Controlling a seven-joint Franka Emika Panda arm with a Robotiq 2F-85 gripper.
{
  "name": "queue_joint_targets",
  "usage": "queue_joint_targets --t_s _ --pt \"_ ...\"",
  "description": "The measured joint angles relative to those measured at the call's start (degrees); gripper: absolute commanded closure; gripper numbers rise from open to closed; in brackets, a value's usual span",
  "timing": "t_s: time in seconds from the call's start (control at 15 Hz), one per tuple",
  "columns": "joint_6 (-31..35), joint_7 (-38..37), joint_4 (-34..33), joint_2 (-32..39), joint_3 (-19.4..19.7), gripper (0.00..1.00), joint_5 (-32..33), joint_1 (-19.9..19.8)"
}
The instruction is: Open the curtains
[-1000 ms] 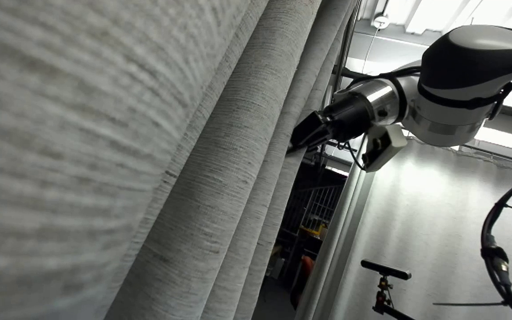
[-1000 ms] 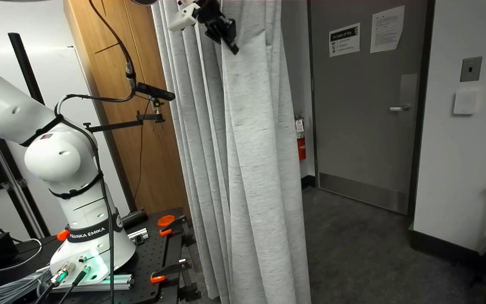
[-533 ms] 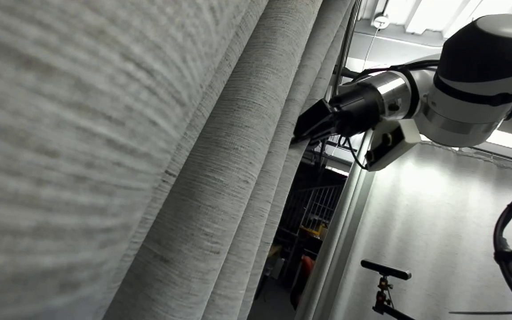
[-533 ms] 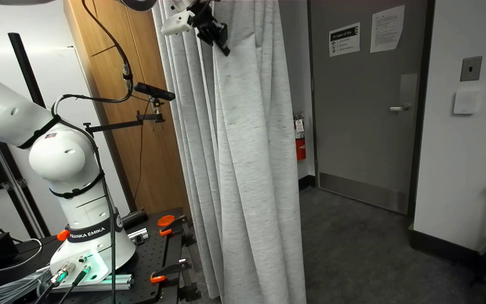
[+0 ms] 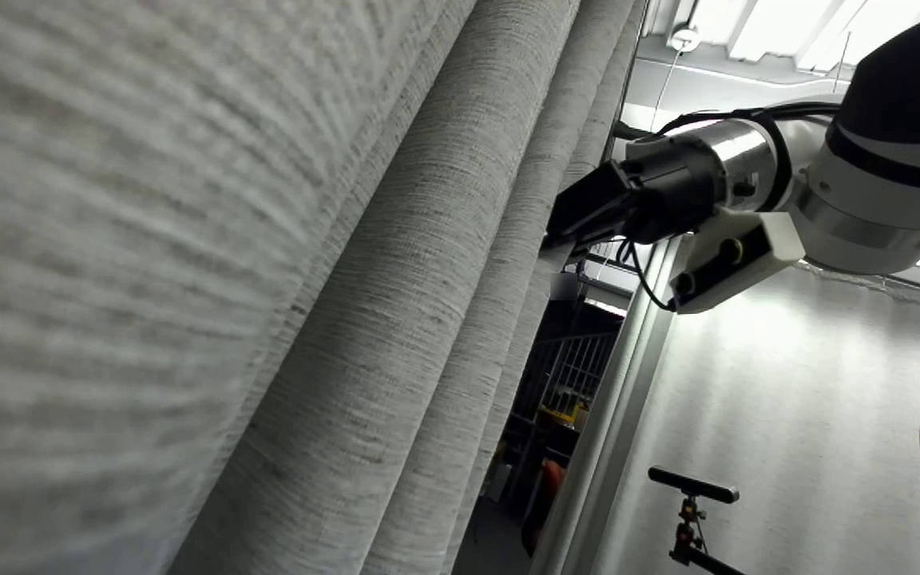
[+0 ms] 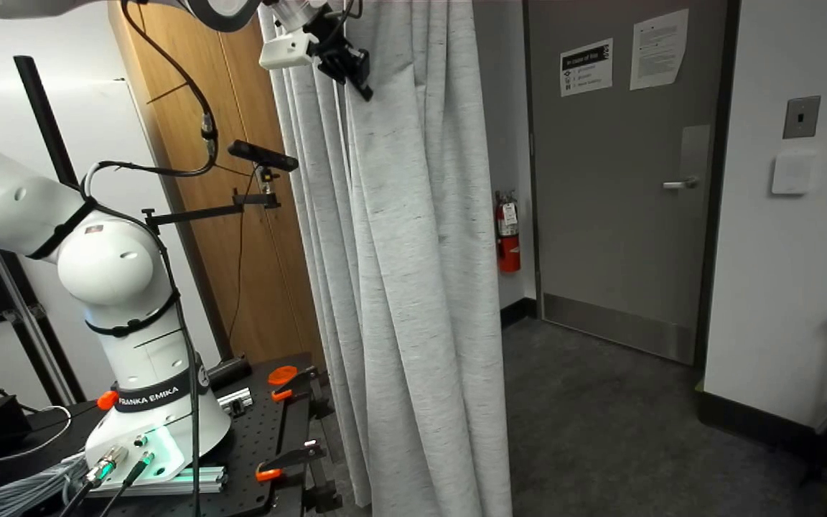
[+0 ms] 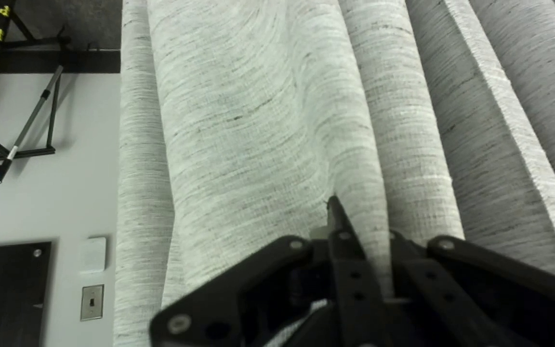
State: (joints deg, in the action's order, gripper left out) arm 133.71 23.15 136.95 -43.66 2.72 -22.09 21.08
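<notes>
- In an exterior view we see the robot arm [image 6: 108, 262] rise from the black table [image 6: 250, 427], lean left and pass out of the frame; another stretch of it reaches rightward along the top edge.
- The wrist [image 6: 297, 14] tilts, so that the gripper [image 6: 365, 90] slants down and to the right, its tips in the cloth.
- We find the jaws clenched on a pinch of the curtain [image 6: 413, 273], and the fabric puckers away from that spot.
- The curtain hangs in long folds just beyond the table, between the wooden cabinet [image 6: 281, 287] and the grey door [image 6: 614, 237]; its top and most of its hem are cropped.
- In the wrist view we make out one of the fingers [image 7: 350, 270] in front of the fabric; the other's end is hidden behind it.
- In an exterior view the nearest fold [image 5: 109, 279] blurs, and the arm enters cut off by the right edge.
- Below the gripper there, we pick out a railing [image 5: 584, 359]; the shapes around it are too dim to name.
</notes>
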Motion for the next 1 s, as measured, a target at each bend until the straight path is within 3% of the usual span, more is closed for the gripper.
queue_joint_targets --t_s 1.0 --pt "0.2 0.0 5.1 -8.2 0.0 1.0 -0.2 4.0"
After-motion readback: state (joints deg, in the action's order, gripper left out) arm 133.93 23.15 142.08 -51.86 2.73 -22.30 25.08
